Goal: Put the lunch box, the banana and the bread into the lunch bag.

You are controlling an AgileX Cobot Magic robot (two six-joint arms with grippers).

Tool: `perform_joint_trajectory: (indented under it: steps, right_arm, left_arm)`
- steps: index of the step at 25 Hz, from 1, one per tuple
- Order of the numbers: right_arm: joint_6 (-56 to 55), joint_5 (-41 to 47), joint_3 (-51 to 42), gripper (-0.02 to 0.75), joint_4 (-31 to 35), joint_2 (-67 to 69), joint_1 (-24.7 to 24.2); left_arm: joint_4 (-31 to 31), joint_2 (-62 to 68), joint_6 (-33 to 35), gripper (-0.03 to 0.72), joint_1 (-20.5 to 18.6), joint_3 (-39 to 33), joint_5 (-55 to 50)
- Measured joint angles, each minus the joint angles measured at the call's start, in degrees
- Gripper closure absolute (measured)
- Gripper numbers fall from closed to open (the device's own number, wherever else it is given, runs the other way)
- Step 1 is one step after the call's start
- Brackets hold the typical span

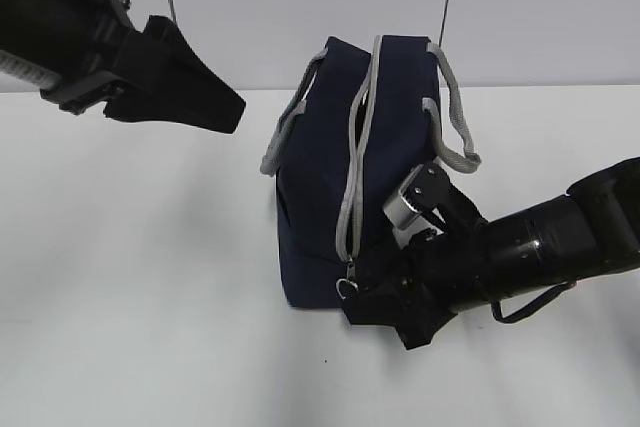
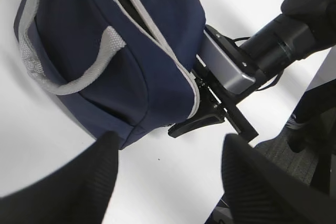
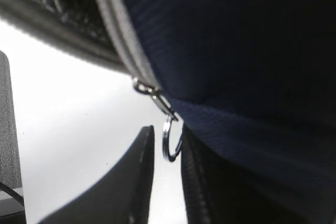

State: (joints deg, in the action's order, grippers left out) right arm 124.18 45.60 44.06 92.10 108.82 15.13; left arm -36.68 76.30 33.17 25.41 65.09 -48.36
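One navy lunch bag (image 1: 375, 162) stands upright in the middle of the white table (image 1: 130, 297), its grey zipper (image 1: 357, 162) running down the front edge and gaping open near the top. Grey strap handles (image 1: 455, 122) hang off both sides. At the bottom of the zipper a small ring pull (image 3: 170, 141) dangles just above the tabletop. The right gripper (image 3: 165, 174) sits low against the bag's front corner, its two dark fingers slightly spread with the ring hanging between their tips; I cannot tell if they touch it. The left gripper (image 2: 168, 177) hangs in the air well to the bag's left, jaws spread wide and holding nothing.
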Motion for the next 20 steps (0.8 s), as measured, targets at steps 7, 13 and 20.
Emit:
perform_joint_trajectory:
  steps: [7, 13, 20]
  right_arm:
    - [-1.57, -0.39, 0.0, 0.708, -0.65, 0.0, 0.0]
    - [-8.51, -1.63, 0.03, 0.754, -4.71, -1.0, 0.02]
    - [-21.76, -1.77, 0.03, 0.754, -15.54, -5.03, 0.02]
  left_arm:
    - [0.0, 0.0, 0.0, 0.257, 0.0, 0.0, -0.07]
    - [0.13, 0.0, 0.0, 0.262, 0.0, 0.0, -0.21]
    - [0.13, 0.0, 0.04, 0.265, 0.0, 0.0, -0.82]
